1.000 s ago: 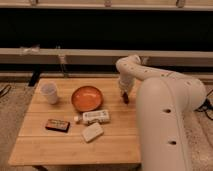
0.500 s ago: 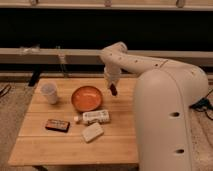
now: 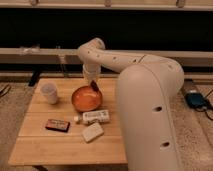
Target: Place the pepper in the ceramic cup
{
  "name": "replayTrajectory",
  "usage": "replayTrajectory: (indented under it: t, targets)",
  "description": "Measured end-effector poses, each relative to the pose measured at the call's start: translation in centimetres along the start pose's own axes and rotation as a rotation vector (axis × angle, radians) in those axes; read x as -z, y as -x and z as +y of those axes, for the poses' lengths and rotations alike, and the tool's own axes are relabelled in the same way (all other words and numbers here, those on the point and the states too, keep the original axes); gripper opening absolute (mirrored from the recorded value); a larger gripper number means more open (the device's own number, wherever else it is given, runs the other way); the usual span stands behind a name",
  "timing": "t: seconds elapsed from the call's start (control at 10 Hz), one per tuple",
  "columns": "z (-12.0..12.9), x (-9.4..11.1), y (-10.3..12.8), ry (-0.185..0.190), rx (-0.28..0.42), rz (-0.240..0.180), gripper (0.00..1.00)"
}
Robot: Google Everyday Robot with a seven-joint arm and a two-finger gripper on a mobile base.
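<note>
1. Camera view, front of the table [image 3: 65, 150]: a dark box [image 3: 57, 125] and two white packs [image 3: 95, 116] lie here. Keep off them.
2. Behind them is the bowl [image 3: 82, 102]. The gripper [image 3: 94, 84] hangs over its back rim, pinching a small dark thing, likely the pepper [image 3: 95, 87].
3. The cup [image 3: 49, 92] stands apart, on the view's left. Carry the pepper high, stop right above the cup, go low, then let go.

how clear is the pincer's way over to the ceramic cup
Probably yes: the pincer, shut on the pepper, hangs over the rear rim of the orange bowl, and only bare table lies between bowl and ceramic cup.
</note>
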Motion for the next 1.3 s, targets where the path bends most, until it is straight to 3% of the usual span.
replayTrajectory:
  t: [0.3, 0.7, 0.9, 1.1, 1.3]
  targets:
    - [4.0, 1.9, 2.9, -0.001, 0.100, -0.063, 0.18]
    - [2.7, 4.9, 4.8, -0.068, 0.137, -0.107, 0.18]
    - [2.0, 6.0, 5.6, -0.074, 0.140, -0.123, 0.18]
    - [2.2, 6.1, 5.7, -0.053, 0.143, -0.129, 0.18]
    - [5.0, 4.7, 5.6, 0.006, 0.162, -0.144, 0.18]
